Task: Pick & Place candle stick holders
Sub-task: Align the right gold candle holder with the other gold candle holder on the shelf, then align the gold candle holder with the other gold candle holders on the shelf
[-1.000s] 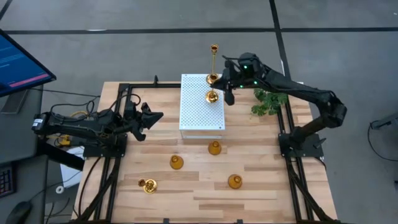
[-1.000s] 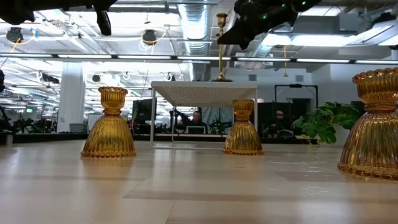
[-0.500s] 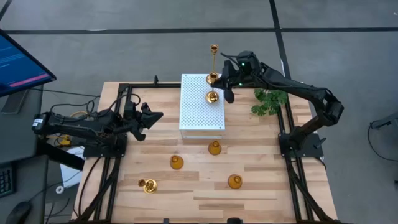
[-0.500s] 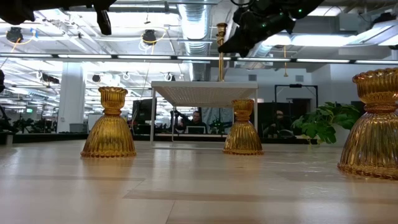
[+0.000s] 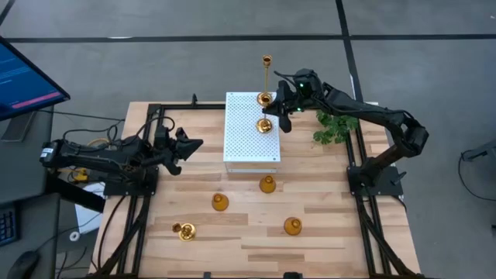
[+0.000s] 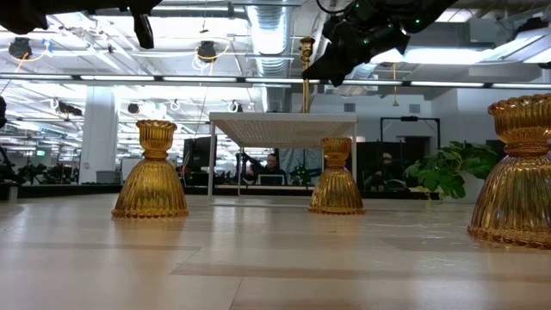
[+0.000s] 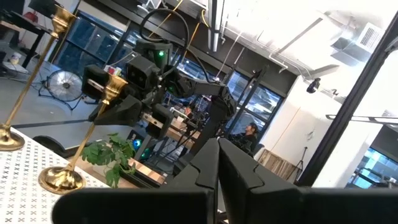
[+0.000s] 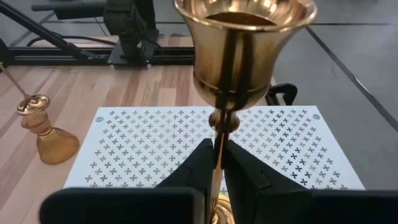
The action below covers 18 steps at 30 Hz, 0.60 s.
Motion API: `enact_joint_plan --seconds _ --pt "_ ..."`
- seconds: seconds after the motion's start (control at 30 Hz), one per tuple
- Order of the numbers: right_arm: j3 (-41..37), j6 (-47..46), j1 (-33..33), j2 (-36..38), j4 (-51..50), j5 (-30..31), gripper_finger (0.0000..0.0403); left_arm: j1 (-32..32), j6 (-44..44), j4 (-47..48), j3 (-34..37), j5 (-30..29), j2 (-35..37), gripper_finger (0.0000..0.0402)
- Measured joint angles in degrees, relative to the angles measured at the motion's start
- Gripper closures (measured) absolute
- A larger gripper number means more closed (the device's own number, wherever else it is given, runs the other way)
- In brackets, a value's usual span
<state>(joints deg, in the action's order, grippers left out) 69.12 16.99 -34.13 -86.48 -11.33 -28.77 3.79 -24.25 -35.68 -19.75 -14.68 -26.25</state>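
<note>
1. The white perforated box (image 5: 251, 128) is set mid-table.
2. Two tall-stemmed candle stick holders (image 5: 264, 122) are stood on its right edge.
3. One stem is clamped by the right gripper (image 5: 277, 110).
4. The left gripper (image 5: 194, 144) is held closed over the table's left side.
5. Three squat holders (image 5: 267, 184) and a tall-stemmed one are scattered on the near boards.

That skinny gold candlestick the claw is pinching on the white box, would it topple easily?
Probably not. The tall candlestick has a long thin stem with a small cup on top and a wider round foot, so it doesn't look top-heavy. The right claw pinches the bare stem, and shiny metal may slip. The white box looks level.
</note>
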Motion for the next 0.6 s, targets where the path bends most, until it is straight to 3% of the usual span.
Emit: enact_joint_plan --seconds 0.6 --pt "0.0 -0.6 -0.5 0.0 -2.4 1.5 0.0322 0.0 0.0 -0.4 0.0 -0.2 0.0 0.0394"
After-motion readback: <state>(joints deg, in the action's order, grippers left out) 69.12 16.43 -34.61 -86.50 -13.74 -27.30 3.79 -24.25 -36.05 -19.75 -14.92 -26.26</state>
